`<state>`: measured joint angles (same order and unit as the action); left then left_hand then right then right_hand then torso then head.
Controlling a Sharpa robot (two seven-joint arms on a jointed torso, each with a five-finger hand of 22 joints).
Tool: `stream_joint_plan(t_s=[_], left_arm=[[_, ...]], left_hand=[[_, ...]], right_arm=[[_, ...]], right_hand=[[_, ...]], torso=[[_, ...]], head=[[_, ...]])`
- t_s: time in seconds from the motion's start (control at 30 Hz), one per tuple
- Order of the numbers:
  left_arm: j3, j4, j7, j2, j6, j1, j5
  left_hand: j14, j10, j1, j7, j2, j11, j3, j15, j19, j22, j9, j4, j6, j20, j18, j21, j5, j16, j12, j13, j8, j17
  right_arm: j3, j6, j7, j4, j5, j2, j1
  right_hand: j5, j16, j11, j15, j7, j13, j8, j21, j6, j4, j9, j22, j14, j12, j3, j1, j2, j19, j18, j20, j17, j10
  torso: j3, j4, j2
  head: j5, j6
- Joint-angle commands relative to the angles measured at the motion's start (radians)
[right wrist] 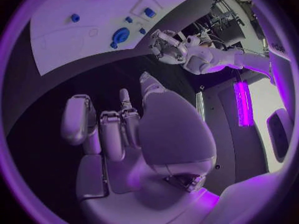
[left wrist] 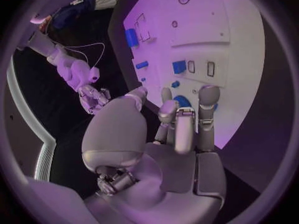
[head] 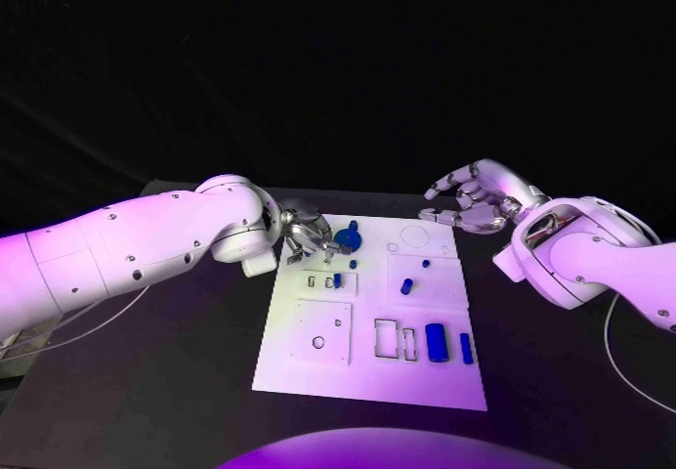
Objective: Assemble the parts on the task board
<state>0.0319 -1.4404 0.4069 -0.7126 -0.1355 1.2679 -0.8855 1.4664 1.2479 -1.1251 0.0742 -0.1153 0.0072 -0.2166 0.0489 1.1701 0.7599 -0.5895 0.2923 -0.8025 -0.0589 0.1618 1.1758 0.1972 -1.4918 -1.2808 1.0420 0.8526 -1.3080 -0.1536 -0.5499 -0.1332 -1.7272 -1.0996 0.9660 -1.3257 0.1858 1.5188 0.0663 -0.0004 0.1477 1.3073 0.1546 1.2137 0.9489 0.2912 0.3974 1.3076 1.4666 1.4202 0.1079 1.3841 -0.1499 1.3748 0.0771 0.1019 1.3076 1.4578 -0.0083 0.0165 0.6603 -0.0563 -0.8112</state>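
The white task board (head: pixel 369 376) lies in the middle of the black table. A round blue part (head: pixel 348 235) sits near its far left corner. My left hand (head: pixel 310 239) hovers just beside that part with its fingers spread toward it and a small gap between; in the left wrist view the fingertips (left wrist: pixel 209 95) frame the round blue part (left wrist: pixel 182 101). My right hand (head: pixel 472 200) hangs above the board's far right corner, fingers loosely bent and apart, holding nothing. A thick blue cylinder (head: pixel 437 343) and a thin blue bar (head: pixel 466 348) lie near the board's right side.
Small blue pieces (head: pixel 407 286) (head: pixel 337 280) (head: pixel 426 263) lie on the board's middle. Rectangular cut-outs (head: pixel 386 337) and a raised square plate (head: pixel 322 332) take up its near half. Black table surface (head: pixel 197 371) surrounds the board.
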Motion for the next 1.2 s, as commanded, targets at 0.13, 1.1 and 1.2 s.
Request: stream_joint_plan(t_s=[0.13, 1.1, 1.2], left_arm=[[0.008, 0.021, 0.081, 0.032, -0.115, 0.014, -0.057], [0.035, 0.107, 0.113, 0.116, -0.217, 0.031, -0.123], [0.038, 0.117, 0.113, 0.128, -0.216, 0.031, -0.127]], left_hand=[[0.044, -0.003, 0.014, -0.002, -0.002, -0.004, 0.009, 0.006, -0.006, 0.000, -0.003, 0.002, 0.006, 0.006, -0.012, 0.003, -0.007, -0.004, 0.002, -0.008, 0.004, -0.090], [0.039, -0.025, 0.040, 0.002, 0.018, 0.000, 0.021, 0.002, -0.014, -0.003, -0.020, 0.003, 0.028, 0.006, -0.012, 0.003, -0.011, 0.001, 0.018, -0.034, 0.003, -0.079], [0.038, -0.026, 0.042, 0.003, 0.023, 0.000, 0.021, 0.002, -0.015, -0.004, -0.021, 0.003, 0.029, 0.005, -0.011, 0.002, -0.011, 0.002, 0.018, -0.035, 0.003, -0.078]], right_arm=[[-0.001, 0.003, -0.015, 0.003, -0.002, -0.002, -0.001], [-0.003, -0.082, -0.001, 0.017, 0.005, -0.023, 0.001], [-0.003, -0.085, 0.000, 0.017, 0.006, -0.024, 0.001]], right_hand=[[0.007, -0.005, -0.002, -0.006, 0.000, 0.114, 0.007, -0.004, -0.009, 0.001, 0.002, 0.016, 0.061, -0.002, -0.005, -0.013, -0.002, -0.008, 0.010, -0.001, 0.075, -0.005], [0.008, -0.006, -0.002, -0.007, 0.000, 0.093, 0.013, -0.008, -0.019, 0.002, 0.001, 0.015, 0.061, -0.023, -0.010, -0.026, -0.002, -0.006, 0.010, -0.002, 0.075, -0.019], [0.008, -0.006, -0.002, -0.007, 0.000, 0.092, 0.013, -0.007, -0.020, 0.001, 0.001, 0.015, 0.061, -0.024, -0.010, -0.026, -0.001, -0.005, 0.010, -0.002, 0.075, -0.020]], torso=[[0.0001, -0.0005, 0.000], [-0.0015, -0.0027, 0.004], [-0.0010, -0.0013, 0.004]], head=[[-0.002, -0.006], [-0.002, -0.018], [-0.002, -0.021]])
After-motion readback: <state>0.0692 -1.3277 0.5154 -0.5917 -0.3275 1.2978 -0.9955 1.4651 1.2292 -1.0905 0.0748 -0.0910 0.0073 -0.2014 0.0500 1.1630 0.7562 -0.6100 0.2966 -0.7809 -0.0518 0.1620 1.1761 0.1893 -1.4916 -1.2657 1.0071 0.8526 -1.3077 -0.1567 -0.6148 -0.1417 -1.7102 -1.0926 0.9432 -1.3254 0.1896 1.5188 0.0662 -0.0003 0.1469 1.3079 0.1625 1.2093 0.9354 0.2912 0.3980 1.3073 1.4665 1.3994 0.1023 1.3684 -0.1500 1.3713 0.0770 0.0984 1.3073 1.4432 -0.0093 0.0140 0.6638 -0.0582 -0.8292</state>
